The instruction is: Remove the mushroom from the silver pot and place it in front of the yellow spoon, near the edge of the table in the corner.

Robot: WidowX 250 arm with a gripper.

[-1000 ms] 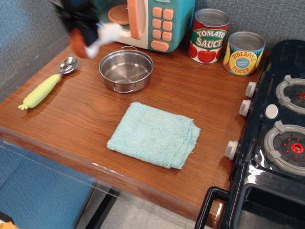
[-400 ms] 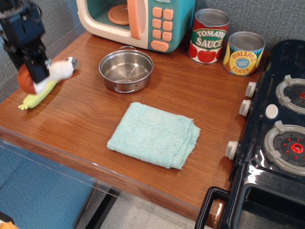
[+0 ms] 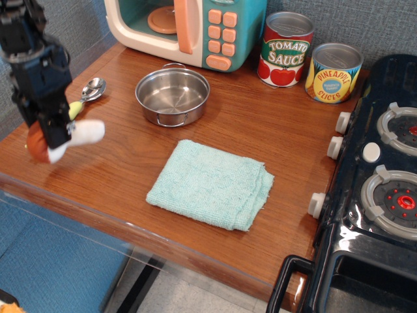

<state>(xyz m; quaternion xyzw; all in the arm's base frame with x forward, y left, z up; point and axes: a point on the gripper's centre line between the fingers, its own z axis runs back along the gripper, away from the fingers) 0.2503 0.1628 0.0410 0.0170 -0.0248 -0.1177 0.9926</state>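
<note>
My black gripper point(image 3: 55, 138) is shut on the mushroom point(image 3: 83, 134). It holds it low over the left front part of the table point(image 3: 130, 169). The white stem sticks out to the right and the reddish-brown cap shows at the left, by the table's left edge. The yellow spoon point(image 3: 92, 90) lies behind the gripper; its silver bowl and a bit of pale yellow-green handle show, the rest is hidden by the arm. The silver pot point(image 3: 172, 95) stands empty to the right of the spoon.
A folded light blue cloth point(image 3: 212, 184) lies mid-table. A toy microwave point(image 3: 189, 29) stands at the back, with a tomato sauce can point(image 3: 285, 49) and a pineapple can point(image 3: 333, 72) beside it. A black toy stove point(image 3: 378, 189) fills the right side.
The gripper carried the mushroom from above the pot's left rim leftward and forward, past the spoon, and down toward the table's left front corner.
</note>
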